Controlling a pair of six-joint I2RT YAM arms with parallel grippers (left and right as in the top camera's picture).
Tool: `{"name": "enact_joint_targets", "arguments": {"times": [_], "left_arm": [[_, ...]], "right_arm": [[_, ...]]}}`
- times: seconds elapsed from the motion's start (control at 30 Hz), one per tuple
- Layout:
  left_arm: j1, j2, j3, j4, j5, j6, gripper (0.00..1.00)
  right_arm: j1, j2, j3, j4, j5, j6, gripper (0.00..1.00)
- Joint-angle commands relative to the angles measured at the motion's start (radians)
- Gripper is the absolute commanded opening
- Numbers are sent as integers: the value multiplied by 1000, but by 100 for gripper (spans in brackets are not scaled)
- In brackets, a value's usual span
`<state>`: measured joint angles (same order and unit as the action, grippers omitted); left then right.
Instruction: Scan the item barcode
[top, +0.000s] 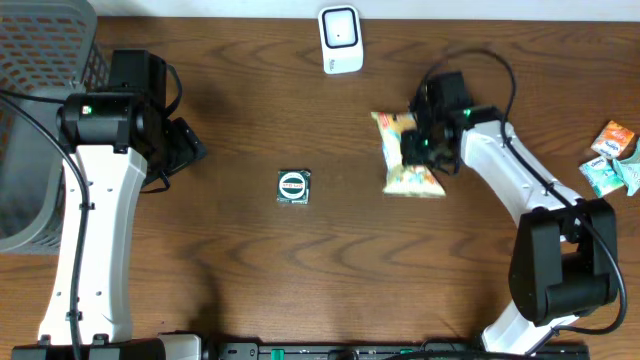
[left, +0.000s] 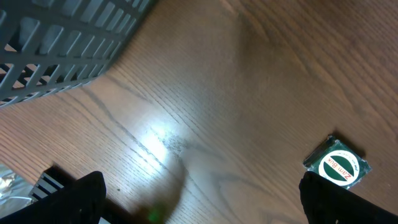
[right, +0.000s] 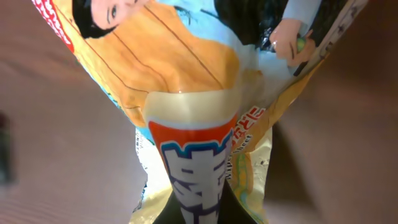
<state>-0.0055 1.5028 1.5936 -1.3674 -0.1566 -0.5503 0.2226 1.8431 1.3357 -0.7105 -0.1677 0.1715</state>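
Shop-checkout setup: scanner (top: 341, 38), grey basket (top: 40, 60), snack packets (top: 612, 160) on wooden table (top: 300, 270).

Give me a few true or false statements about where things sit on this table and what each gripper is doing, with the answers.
1. The right gripper is shut on the snack bag. True.
2. The left gripper holds the small dark packet. False: its jaws are wide open and empty, and the packet lies on the table apart from it.
3. The white scanner stands at the far edge of the table, beyond the snack bag. True.
4. The grey basket is on the right arm's side. False: it stands beside the left arm.
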Motion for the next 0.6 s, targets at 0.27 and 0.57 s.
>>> {"name": "enact_joint_targets", "arguments": {"times": [0.27,0.57], "left_arm": [[3,0,0,-5,-9,-5,98],[3,0,0,-5,-9,-5,98]], "right_arm": [[97,-2,304,342,14,85,1],[118,215,468,551,42,142,1]]}}
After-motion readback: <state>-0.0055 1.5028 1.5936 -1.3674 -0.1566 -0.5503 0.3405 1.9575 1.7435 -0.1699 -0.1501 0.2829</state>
